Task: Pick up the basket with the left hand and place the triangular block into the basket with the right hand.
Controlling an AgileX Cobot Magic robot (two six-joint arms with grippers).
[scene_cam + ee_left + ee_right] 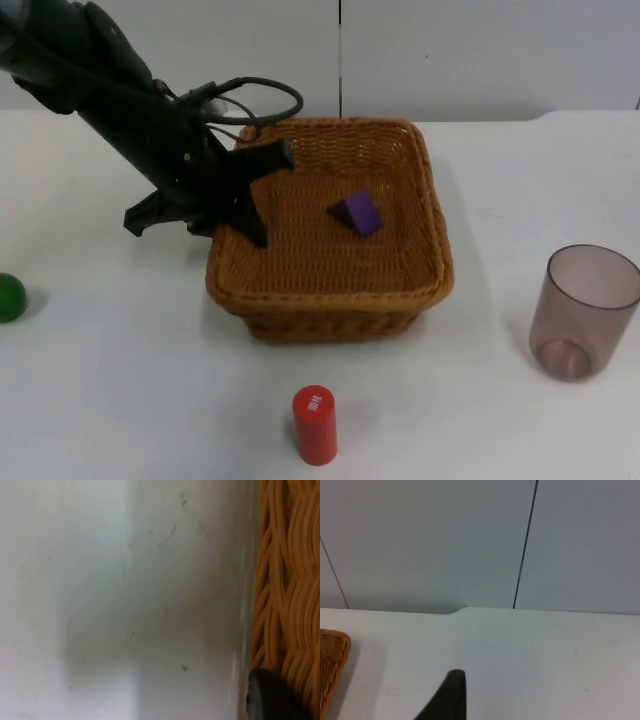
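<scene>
Light, stiff wicker basket (330, 300), best taken at rim; left end effector (262, 190) clamped there; purple block (357, 213) inside; right end effector's state: cannot tell.

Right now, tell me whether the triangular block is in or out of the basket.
In. The purple triangular block lies on the woven floor of the basket, inside its rim.

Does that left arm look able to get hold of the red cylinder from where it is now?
Probably yes: the left hand sits at the basket rim, though part of the basket lies between it and the red cylinder.
</scene>
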